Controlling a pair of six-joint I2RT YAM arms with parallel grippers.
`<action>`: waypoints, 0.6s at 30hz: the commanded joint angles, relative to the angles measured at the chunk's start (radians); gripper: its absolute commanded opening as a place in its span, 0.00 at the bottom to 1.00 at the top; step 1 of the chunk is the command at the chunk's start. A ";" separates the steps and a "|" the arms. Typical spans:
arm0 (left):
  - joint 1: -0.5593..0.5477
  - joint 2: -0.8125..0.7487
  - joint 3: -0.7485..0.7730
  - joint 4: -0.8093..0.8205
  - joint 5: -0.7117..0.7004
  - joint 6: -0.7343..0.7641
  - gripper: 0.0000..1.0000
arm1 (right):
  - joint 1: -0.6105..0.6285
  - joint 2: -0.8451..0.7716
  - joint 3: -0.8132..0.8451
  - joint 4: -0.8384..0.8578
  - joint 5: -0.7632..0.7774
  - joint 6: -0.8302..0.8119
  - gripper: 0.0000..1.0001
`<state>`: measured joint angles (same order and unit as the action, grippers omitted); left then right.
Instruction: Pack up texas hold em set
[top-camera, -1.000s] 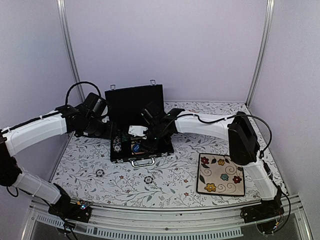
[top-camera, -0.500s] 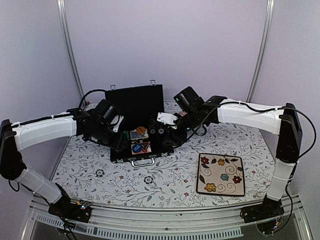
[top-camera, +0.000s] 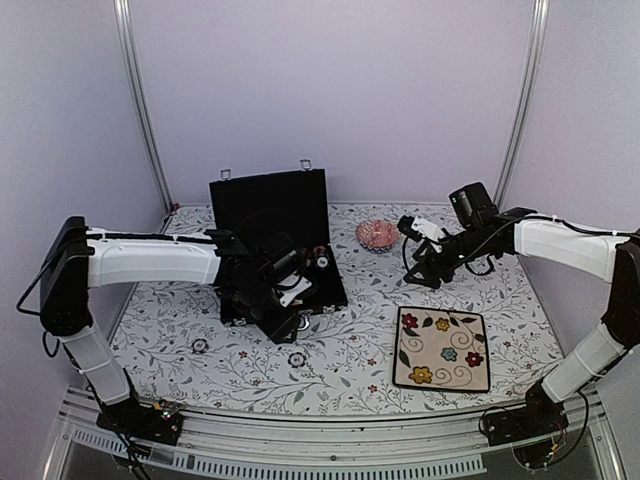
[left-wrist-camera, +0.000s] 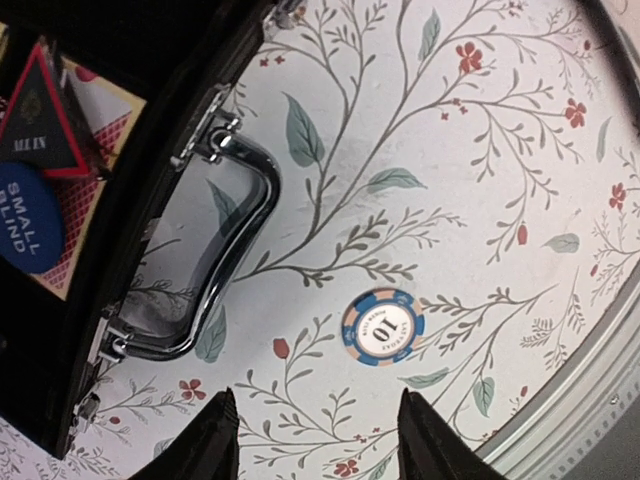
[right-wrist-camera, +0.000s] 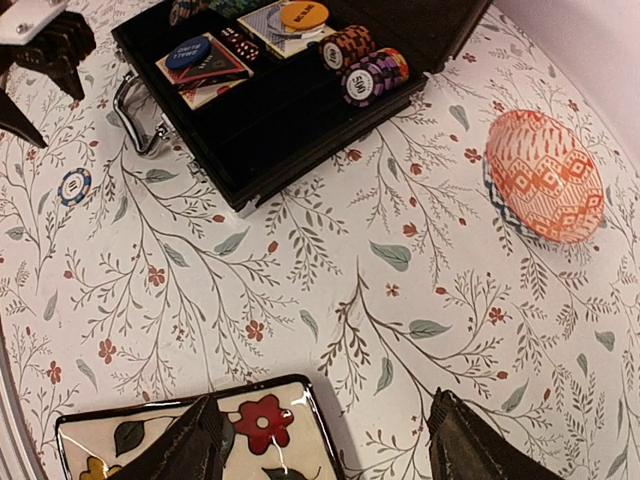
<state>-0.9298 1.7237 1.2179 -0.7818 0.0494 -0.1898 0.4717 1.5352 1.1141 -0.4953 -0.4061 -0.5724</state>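
Note:
The black case (top-camera: 270, 215) of the texas hold em set lies open at the back of the table, lid up. In the right wrist view its tray (right-wrist-camera: 290, 100) holds card decks, a blue button (right-wrist-camera: 190, 52) and stacked chips (right-wrist-camera: 365, 62). My left gripper (top-camera: 287, 322) hangs open just in front of the case handle (left-wrist-camera: 215, 250). A loose blue "10" chip (left-wrist-camera: 382, 327) lies on the cloth just ahead of its fingertips. A second loose chip (top-camera: 200, 345) lies further left. My right gripper (top-camera: 420, 272) is open and empty, over the cloth between the case and the plate.
A cream flowered plate (top-camera: 442, 348) lies at the front right, its corner under my right gripper (right-wrist-camera: 325, 440). A small pink patterned bowl (top-camera: 377, 234) sits right of the case. The table's metal front edge (left-wrist-camera: 590, 400) runs close to the blue chip.
My right arm has pulled out of the case and swung right, toward the bowl and plate. My left arm has moved from the case's left side round to its front, over the handle.

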 joint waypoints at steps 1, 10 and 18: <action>-0.033 0.068 0.066 -0.064 -0.017 0.038 0.55 | -0.080 -0.065 -0.127 0.133 -0.134 0.039 0.71; 0.005 0.038 0.032 -0.113 -0.119 -0.107 0.52 | -0.123 -0.088 -0.189 0.182 -0.119 0.015 0.71; 0.246 -0.215 -0.141 -0.187 -0.161 -0.324 0.53 | -0.122 -0.081 -0.187 0.187 -0.127 0.002 0.71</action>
<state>-0.7799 1.6196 1.1263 -0.9047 -0.0589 -0.3916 0.3531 1.4731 0.9390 -0.3313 -0.5087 -0.5621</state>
